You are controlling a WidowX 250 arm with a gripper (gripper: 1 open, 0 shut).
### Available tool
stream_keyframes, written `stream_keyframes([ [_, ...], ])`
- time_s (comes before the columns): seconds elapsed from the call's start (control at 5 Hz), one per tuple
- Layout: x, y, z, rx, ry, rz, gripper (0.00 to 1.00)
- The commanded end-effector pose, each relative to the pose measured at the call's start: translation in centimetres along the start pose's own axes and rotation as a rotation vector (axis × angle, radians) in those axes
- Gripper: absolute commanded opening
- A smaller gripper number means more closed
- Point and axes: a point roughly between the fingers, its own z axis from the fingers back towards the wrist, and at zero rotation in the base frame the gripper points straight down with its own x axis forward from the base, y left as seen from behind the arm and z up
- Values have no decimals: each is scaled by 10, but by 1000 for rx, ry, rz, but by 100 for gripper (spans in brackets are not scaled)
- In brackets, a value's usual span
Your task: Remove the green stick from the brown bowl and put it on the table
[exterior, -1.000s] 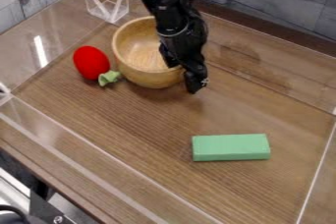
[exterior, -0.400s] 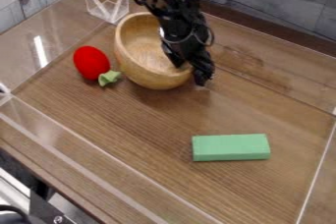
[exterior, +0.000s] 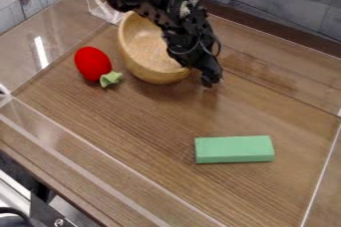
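The green stick (exterior: 234, 149) lies flat on the dark wood-grain table (exterior: 147, 131) at the front right, apart from everything. The brown bowl (exterior: 144, 56) stands at the back centre, and its visible inside looks empty. My gripper (exterior: 209, 76) hangs at the bowl's right rim, fingertips low near the table. It holds nothing; its dark fingers sit close together and I cannot tell if they are open or shut. The arm covers part of the bowl's right side.
A red fruit toy (exterior: 91, 63) with a small green leaf (exterior: 112, 78) lies left of the bowl. Low clear acrylic walls (exterior: 320, 186) edge the table. A clear stand (exterior: 104, 8) sits behind the bowl.
The arm has drawn back and slightly right, rising a little by the bowl's right rim. The green stick has not moved.
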Motion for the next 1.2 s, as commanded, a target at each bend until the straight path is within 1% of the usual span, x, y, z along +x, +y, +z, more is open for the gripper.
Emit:
stream_keyframes([
  [0.0, 9, -9, 11, -19, -1, 74, 100],
  [0.2, 12, -21, 12, -43, 24, 116, 100],
  [0.4, 9, -32, 21, -88, 50, 73, 100],
  [0.6, 5, -41, 31, -125, 70, 22, 100],
  [0.8, 7, -53, 27, -132, 79, 27, 0],
  [1.0, 11, -65, 23, -144, 88, 18, 100],
])
